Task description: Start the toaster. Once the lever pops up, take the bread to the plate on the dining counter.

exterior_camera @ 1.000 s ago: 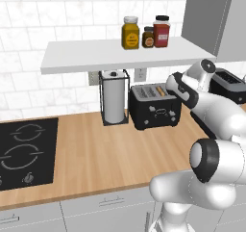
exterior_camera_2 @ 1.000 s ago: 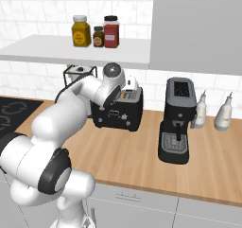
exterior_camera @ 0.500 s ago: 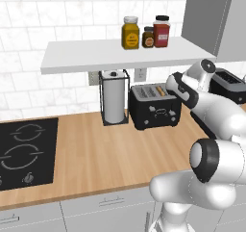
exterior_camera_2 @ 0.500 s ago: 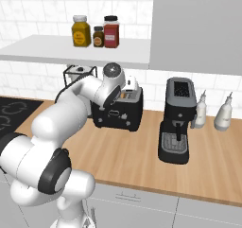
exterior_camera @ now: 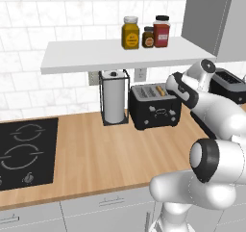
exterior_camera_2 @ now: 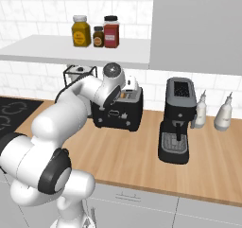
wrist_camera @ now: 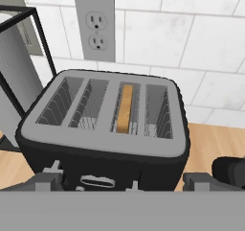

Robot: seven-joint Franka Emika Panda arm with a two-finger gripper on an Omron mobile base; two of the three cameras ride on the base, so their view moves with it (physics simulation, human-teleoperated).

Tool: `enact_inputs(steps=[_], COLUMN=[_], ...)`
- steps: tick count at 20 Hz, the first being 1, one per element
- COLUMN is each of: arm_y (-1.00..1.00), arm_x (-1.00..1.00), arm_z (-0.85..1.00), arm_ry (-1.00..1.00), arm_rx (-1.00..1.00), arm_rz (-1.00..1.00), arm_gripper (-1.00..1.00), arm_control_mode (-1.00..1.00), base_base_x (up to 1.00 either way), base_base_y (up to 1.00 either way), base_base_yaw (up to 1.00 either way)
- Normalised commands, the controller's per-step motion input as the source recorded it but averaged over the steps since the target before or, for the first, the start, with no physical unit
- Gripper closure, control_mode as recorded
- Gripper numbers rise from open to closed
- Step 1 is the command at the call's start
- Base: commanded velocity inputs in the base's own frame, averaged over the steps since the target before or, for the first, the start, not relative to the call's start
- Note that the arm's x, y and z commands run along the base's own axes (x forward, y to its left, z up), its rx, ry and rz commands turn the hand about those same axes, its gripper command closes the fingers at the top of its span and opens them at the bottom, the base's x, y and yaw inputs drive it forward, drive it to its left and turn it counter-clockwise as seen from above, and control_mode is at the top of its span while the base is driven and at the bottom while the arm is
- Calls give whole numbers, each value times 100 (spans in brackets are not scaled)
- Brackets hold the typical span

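Inside the toaster (wrist_camera: pixel 103 129) — third slot — stands the bread (wrist_camera: pixel 125 108); jaws spread wide.

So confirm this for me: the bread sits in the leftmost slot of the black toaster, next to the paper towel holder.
Not quite. The bread sits in the third of the four slots counted from the left, not the leftmost one; the hand view looks straight down on it. The rest holds: the toaster is black and stands next to the paper towel holder.
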Motion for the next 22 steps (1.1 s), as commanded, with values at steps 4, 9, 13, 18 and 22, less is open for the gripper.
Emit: enact_inputs(steps=[4, 9, 13, 18, 22], arm_y=[0, 0, 0, 0, 0], arm_x=[0, 0, 0, 0, 0], arm_z=[0, 0, 0, 0, 0], arm_ry=[0, 0, 0, 0, 0], arm_rx=[0, 0, 0, 0, 0], arm_rz=[0, 0, 0, 0, 0], arm_gripper=[-100, -100, -100, -100, -100], arm_control_mode=[-100, -100, -100, -100, -100], base_base_x=[0, 0, 0, 0, 0], base_base_y=[0, 0, 0, 0, 0], base_base_yaw=[0, 0, 0, 0, 0])
